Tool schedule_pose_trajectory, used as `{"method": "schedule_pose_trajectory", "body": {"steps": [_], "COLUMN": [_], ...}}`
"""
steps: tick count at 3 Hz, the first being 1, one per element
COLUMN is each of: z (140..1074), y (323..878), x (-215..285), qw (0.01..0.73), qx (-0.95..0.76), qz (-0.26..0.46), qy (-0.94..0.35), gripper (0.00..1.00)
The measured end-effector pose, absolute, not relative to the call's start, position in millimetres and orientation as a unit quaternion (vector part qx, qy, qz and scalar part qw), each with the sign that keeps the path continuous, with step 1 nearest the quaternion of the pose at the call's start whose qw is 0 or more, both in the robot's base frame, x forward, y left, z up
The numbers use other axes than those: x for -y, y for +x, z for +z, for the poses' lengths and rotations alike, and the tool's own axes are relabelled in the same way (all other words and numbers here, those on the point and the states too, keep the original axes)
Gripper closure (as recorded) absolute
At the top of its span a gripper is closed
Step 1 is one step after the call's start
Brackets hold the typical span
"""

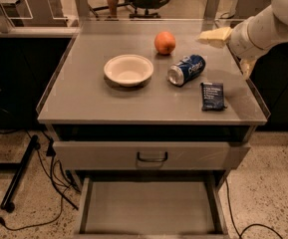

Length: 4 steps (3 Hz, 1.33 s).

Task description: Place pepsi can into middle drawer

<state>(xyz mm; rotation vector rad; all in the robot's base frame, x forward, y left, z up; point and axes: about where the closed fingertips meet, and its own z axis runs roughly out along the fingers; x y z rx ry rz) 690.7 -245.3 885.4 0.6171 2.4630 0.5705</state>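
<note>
The pepsi can (186,69), blue with white lettering, lies on its side on the grey cabinet top (83,98), right of centre. My gripper (225,54) hangs on the white arm at the top's right edge. It is open and empty, right of the can and a little above it, not touching it. One pale finger (214,36) points left, the other (246,67) points down. The middle drawer (148,210) is pulled out low at the front, a shallow grey tray with a bare floor.
An orange (164,42) sits just behind the can, and a white bowl (128,69) to its left. A flat dark-blue snack packet (213,95) lies right of the can. A shut drawer front with a black handle (152,157) sits above the open drawer. Cables trail on the floor at the left.
</note>
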Motion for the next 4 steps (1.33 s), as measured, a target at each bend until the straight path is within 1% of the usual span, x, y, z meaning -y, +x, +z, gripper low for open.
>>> {"method": "schedule_pose_trajectory", "body": {"steps": [1, 2, 3, 4], "z": [883.0, 881.9, 876.7, 864.5], "y": [704.0, 716.7, 722.2, 727.6], "x": [237.2, 211.0, 197.4, 187.9], "qw": [0.249, 0.232, 0.22, 0.215], "qx": [-0.912, -0.92, -0.926, -0.936], "qz": [0.226, 0.23, 0.227, 0.188], "qy": [0.233, 0.215, 0.207, 0.205], "gripper": [0.0, 0.0, 0.0, 0.0]}}
